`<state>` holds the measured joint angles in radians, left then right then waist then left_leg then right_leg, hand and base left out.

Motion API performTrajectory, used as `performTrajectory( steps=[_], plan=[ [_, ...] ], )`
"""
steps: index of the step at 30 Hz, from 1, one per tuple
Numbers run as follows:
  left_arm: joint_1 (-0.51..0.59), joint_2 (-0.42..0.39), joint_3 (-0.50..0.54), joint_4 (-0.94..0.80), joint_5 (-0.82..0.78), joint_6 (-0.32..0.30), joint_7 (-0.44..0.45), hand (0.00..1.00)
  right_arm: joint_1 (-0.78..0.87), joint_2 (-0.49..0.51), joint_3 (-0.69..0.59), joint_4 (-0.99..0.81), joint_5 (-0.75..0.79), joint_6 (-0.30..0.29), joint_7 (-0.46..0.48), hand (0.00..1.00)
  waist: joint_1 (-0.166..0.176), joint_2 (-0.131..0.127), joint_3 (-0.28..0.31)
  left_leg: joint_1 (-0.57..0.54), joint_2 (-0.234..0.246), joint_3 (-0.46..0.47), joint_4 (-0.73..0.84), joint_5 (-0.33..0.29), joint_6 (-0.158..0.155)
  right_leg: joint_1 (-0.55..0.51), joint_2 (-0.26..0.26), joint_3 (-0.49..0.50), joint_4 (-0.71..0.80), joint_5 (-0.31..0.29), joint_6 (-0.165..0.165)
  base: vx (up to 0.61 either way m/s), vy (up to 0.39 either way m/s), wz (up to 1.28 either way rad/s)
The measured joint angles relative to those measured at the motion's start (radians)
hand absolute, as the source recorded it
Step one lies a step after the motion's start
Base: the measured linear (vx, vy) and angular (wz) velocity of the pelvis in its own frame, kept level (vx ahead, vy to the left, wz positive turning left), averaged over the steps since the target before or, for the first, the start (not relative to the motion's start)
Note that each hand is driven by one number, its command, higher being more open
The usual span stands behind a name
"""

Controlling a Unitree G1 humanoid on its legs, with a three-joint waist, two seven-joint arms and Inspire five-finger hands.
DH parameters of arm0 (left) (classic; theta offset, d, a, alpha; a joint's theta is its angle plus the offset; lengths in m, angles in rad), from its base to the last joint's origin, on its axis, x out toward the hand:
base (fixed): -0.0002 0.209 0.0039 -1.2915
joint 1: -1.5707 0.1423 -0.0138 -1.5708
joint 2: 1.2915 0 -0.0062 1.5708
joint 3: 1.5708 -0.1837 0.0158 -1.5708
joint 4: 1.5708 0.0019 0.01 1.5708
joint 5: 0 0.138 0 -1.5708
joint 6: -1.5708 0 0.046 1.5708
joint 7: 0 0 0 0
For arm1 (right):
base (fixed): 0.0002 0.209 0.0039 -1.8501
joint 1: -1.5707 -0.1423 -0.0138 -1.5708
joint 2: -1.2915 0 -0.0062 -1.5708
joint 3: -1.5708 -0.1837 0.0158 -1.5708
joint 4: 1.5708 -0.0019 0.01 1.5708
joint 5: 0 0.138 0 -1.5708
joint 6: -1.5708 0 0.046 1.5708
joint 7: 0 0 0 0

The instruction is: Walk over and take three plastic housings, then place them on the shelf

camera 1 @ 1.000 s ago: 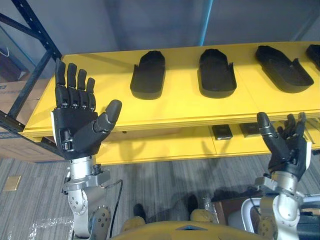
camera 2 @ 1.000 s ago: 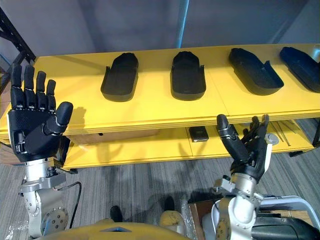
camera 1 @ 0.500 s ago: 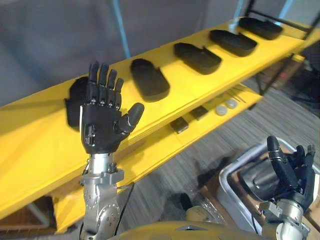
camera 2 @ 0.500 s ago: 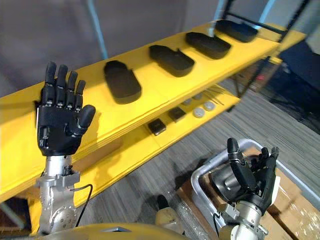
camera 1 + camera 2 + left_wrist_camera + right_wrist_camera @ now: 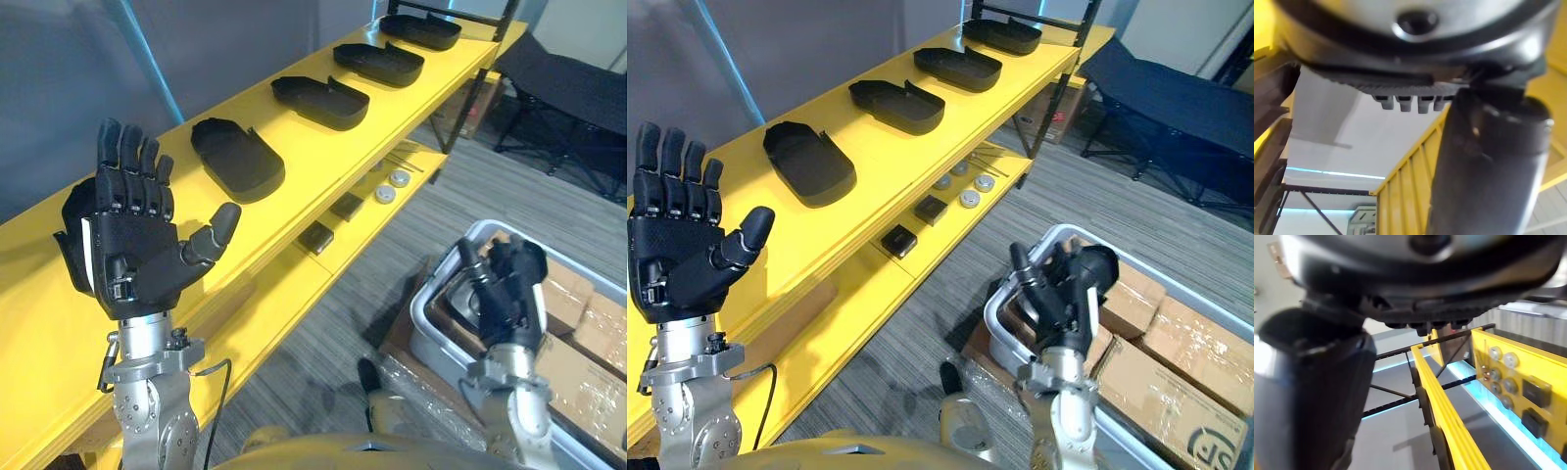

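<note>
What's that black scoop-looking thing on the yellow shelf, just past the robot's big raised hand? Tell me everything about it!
It is a black housing, matt like plastic, shaped like a long shallow tray. One end is rounded, a low wall runs around it, and a small tab stands up on one side. It lies flat, hollow side up, on the top board of the yellow shelf, in a row of similar ones. Nothing touches it. The open left hand is nearby but apart from it.

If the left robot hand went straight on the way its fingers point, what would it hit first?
Probably nothing: the left robot hand is open with fingers upright, pointing into open air above the yellow shelf. The nearest black housing lies off to its right, though depth is hard to judge.
</note>
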<state>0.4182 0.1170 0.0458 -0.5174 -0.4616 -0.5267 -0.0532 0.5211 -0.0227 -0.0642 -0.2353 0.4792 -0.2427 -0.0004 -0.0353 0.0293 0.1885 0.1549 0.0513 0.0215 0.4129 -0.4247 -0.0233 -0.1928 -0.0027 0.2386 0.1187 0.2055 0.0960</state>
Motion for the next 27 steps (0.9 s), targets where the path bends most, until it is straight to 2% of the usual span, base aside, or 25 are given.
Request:
performTrajectory(
  steps=[1,2,3,4,5,6,7,8,9,11,12,13,14,15,16,17,18,19,20,21,22,23,24,26,27],
  plan=[
    [0.013,0.004,0.003,-0.021,0.001,0.0,0.003,1.0,0.021,0.019,0.013,-0.001,0.043,0.0,0.039,1.0,-0.001,-0.021,0.011,-0.007,-0.014,0.019,0.025,-0.003,0.005,0.006,-0.01,0.01,-0.02,0.03,-0.002,-0.37,0.068,-0.8],
    [0.021,0.006,0.021,-0.049,-0.002,-0.001,0.006,1.0,0.027,0.025,0.027,-0.002,0.092,-0.001,0.085,1.0,0.006,-0.026,0.018,-0.026,-0.007,0.057,0.017,0.0,0.02,-0.003,-0.032,-0.038,-0.051,0.023,-0.059,-0.35,0.049,-0.73],
    [0.01,0.001,0.032,-0.049,-0.006,-0.002,0.003,1.0,0.007,0.022,0.029,0.002,0.101,-0.002,0.096,1.0,0.01,-0.027,0.027,-0.034,-0.002,0.077,0.019,0.004,0.023,-0.046,-0.04,-0.085,0.022,-0.019,-0.098,-0.3,0.008,-0.69],
    [0.002,0.0,0.039,-0.048,-0.011,0.003,0.006,1.0,-0.025,0.01,0.045,0.005,0.104,-0.002,0.1,1.0,0.008,-0.024,0.028,-0.049,0.011,0.097,0.019,0.02,0.024,-0.115,-0.056,-0.158,0.202,-0.09,-0.14,-0.27,0.008,-0.45],
    [-0.002,0.003,0.039,-0.046,0.007,0.008,0.018,1.0,-0.074,-0.017,0.07,0.013,0.08,-0.012,0.086,1.0,0.007,-0.014,0.027,-0.049,0.033,0.104,0.006,0.042,0.019,-0.141,-0.081,-0.224,0.401,-0.171,-0.139,-0.32,0.002,-0.36],
    [-0.005,0.005,0.042,-0.039,0.041,0.009,0.047,1.0,-0.14,-0.049,0.109,0.045,0.056,-0.026,0.061,1.0,0.009,-0.003,0.02,-0.051,0.062,0.111,-0.003,0.059,0.013,-0.13,-0.116,-0.275,0.526,-0.232,-0.139,-0.28,-0.01,-0.26],
    [-0.008,0.005,0.046,-0.038,0.052,0.01,0.063,1.0,-0.179,-0.061,0.122,0.064,0.036,-0.029,0.048,1.0,0.013,0.002,0.016,-0.06,0.076,0.113,-0.002,0.066,0.006,-0.118,-0.138,-0.296,0.567,-0.259,-0.139,-0.24,-0.058,-0.33],
    [-0.02,0.005,0.058,-0.037,0.041,0.01,0.075,1.0,-0.251,-0.065,0.154,0.103,0.031,-0.03,0.03,1.0,0.031,0.009,0.009,-0.081,0.104,0.119,-0.001,0.079,-0.009,-0.092,-0.188,-0.323,0.607,-0.289,-0.141,-0.13,-0.086,-0.34],
    [-0.025,0.004,0.068,-0.037,0.024,0.01,0.071,1.0,-0.282,-0.061,0.168,0.123,0.012,-0.03,0.019,1.0,0.042,0.008,0.005,-0.094,0.116,0.123,-0.002,0.087,-0.017,-0.079,-0.217,-0.336,0.613,-0.293,-0.14,-0.13,-0.174,-0.42],
    [-0.027,-0.005,0.099,-0.031,-0.052,0.012,0.049,1.0,-0.366,-0.055,0.215,0.195,-0.077,-0.026,-0.028,1.0,0.084,0.004,-0.001,-0.129,0.162,0.143,-0.005,0.115,-0.057,-0.01,-0.337,-0.359,0.591,-0.29,-0.14,-0.07,-0.279,-0.45],
    [-0.027,-0.008,0.102,-0.029,-0.066,0.013,0.048,1.0,-0.374,-0.055,0.223,0.205,-0.088,-0.022,-0.036,1.0,0.091,0.004,-0.001,-0.134,0.176,0.145,-0.005,0.122,-0.07,0.011,-0.361,-0.365,0.578,-0.289,-0.14,-0.05,-0.369,-0.36],
    [-0.026,-0.022,0.111,-0.028,-0.106,0.016,0.044,1.0,-0.38,-0.054,0.237,0.219,-0.111,-0.005,-0.049,1.0,0.093,0.002,-0.002,-0.148,0.209,0.144,0.003,0.136,-0.097,0.051,-0.38,-0.378,0.528,-0.285,-0.13,-0.02,-0.437,-0.27],
    [-0.026,-0.03,0.111,-0.025,-0.134,0.016,0.045,1.0,-0.377,-0.053,0.239,0.222,-0.12,0.016,-0.051,1.0,0.093,0.001,-0.003,-0.154,0.24,0.145,0.001,0.149,-0.121,0.082,-0.377,-0.391,0.459,-0.272,-0.106,-0.02,-0.467,-0.36],
    [-0.025,-0.036,0.112,-0.021,-0.153,0.016,0.05,1.0,-0.367,-0.053,0.239,0.221,-0.121,0.032,-0.051,1.0,0.092,-0.005,-0.006,-0.155,0.267,0.144,-0.005,0.165,-0.15,0.116,-0.366,-0.416,0.363,-0.245,-0.062,-0.02,-0.536,-0.5],
    [-0.026,-0.042,0.111,-0.018,-0.173,0.016,0.06,1.0,-0.343,-0.054,0.23,0.219,-0.121,0.043,-0.043,1.0,0.087,-0.023,-0.016,-0.155,0.295,0.145,-0.024,0.185,-0.186,0.153,-0.336,-0.457,0.257,-0.251,0.046,-0.03,-0.735,-0.58],
    [-0.026,-0.072,0.1,-0.015,-0.209,0.019,0.06,1.0,-0.317,-0.064,0.188,0.216,-0.119,0.057,-0.018,1.0,0.079,-0.032,-0.024,-0.156,0.33,0.133,-0.05,0.219,-0.196,0.169,-0.301,-0.491,0.227,-0.34,0.135,-0.02,-0.627,-0.42],
    [-0.027,-0.094,0.081,-0.008,-0.222,0.026,0.06,1.0,-0.301,-0.073,0.158,0.214,-0.118,0.062,-0.011,1.0,0.069,-0.016,-0.021,-0.167,0.35,0.118,-0.056,0.24,-0.182,0.168,-0.281,-0.505,0.229,-0.366,0.127,-0.03,-0.626,0.03],
    [-0.027,-0.129,0.042,0.005,-0.245,0.047,0.06,1.0,-0.269,-0.091,0.11,0.212,-0.118,0.067,-0.01,1.0,0.039,0.009,-0.014,-0.19,0.373,0.093,-0.06,0.293,-0.136,0.168,-0.252,-0.531,0.243,-0.373,0.108,-0.04,-0.531,0.38],
    [-0.012,-0.162,-0.005,0.01,-0.273,0.076,0.051,1.0,-0.202,-0.101,0.026,0.211,-0.116,0.081,-0.011,1.0,0.008,0.008,-0.013,-0.221,0.376,0.098,-0.058,0.416,-0.049,0.171,-0.241,-0.552,0.24,-0.388,0.074,-0.04,-0.619,0.41],
    [-0.012,-0.171,-0.023,0.016,-0.292,0.085,0.036,1.0,-0.159,-0.101,-0.028,0.203,-0.114,0.081,-0.013,1.0,-0.001,0.0,-0.007,-0.241,0.38,0.12,-0.041,0.456,-0.021,0.182,-0.239,-0.558,0.221,-0.388,0.053,-0.03,-0.456,0.17],
    [-0.015,-0.177,-0.03,0.024,-0.291,0.092,0.022,1.0,-0.132,-0.099,-0.065,0.193,-0.112,0.078,-0.017,1.0,-0.004,0.003,-0.009,-0.249,0.375,0.131,-0.033,0.448,-0.033,0.184,-0.237,-0.56,0.209,-0.384,0.043,-0.02,-0.278,-0.12],
    [-0.013,-0.18,-0.041,0.032,-0.275,0.096,-0.003,1.0,-0.094,-0.097,-0.129,0.175,-0.11,0.078,-0.027,1.0,-0.007,0.01,-0.011,-0.251,0.328,0.143,-0.034,0.408,-0.06,0.184,-0.234,-0.557,0.187,-0.374,0.024,-0.01,-0.251,-0.3],
    [-0.007,-0.179,-0.043,0.032,-0.251,0.1,-0.026,1.0,-0.075,-0.099,-0.176,0.164,-0.11,0.078,-0.036,1.0,-0.013,0.013,-0.01,-0.25,0.262,0.14,-0.05,0.381,-0.057,0.183,-0.233,-0.547,0.17,-0.365,0.014,0.0,-0.2,-0.36],
    [0.005,-0.167,-0.041,0.037,-0.2,0.1,-0.054,1.0,-0.06,-0.099,-0.204,0.155,-0.121,0.076,-0.064,1.0,-0.021,0.018,-0.012,-0.232,0.206,0.147,-0.099,0.354,-0.026,0.177,-0.219,-0.534,0.157,-0.359,0.006,0.01,-0.091,-0.28],
    [0.007,-0.157,-0.04,0.049,-0.194,0.104,-0.082,1.0,-0.064,-0.101,-0.202,0.154,-0.125,0.077,-0.083,1.0,-0.02,0.023,-0.014,-0.209,0.196,0.124,-0.152,0.354,-0.026,0.168,-0.213,-0.524,0.155,-0.355,0.005,0.0,-0.046,-0.23]
  ],
)
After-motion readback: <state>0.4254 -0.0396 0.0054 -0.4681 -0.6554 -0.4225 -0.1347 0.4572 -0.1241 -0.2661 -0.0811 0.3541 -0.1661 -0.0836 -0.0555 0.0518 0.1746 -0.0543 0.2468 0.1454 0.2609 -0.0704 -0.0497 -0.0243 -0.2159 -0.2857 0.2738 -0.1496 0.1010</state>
